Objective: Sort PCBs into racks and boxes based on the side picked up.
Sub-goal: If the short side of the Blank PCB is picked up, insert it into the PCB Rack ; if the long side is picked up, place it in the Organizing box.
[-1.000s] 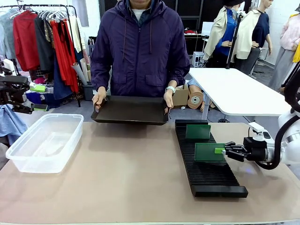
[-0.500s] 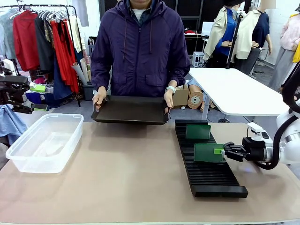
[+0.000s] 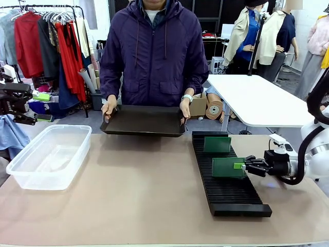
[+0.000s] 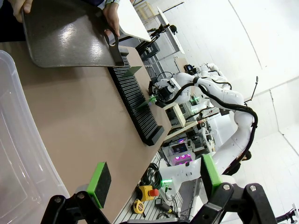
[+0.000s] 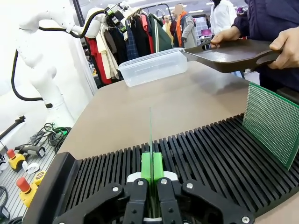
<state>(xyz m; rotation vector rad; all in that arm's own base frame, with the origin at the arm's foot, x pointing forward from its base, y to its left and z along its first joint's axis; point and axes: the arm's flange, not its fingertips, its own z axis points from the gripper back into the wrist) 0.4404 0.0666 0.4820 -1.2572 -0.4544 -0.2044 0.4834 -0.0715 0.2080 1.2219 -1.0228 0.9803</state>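
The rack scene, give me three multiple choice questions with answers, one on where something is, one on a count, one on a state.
1. Where is the clear tub?
A. on the table's left part
B. on the rack
C. in the person's hands

2. How many PCBs stand at the rack?
A. none
B. two
C. five

3. How is the right end effector?
A. wide open
B. shut on a PCB
C. shut on the tray

Answers:
1. A, it sits left, apart from the rack.
2. B, the far PCB and the held PCB are upright there.
3. B, its pads pinch the held PCB's edge; the person holds the tray.
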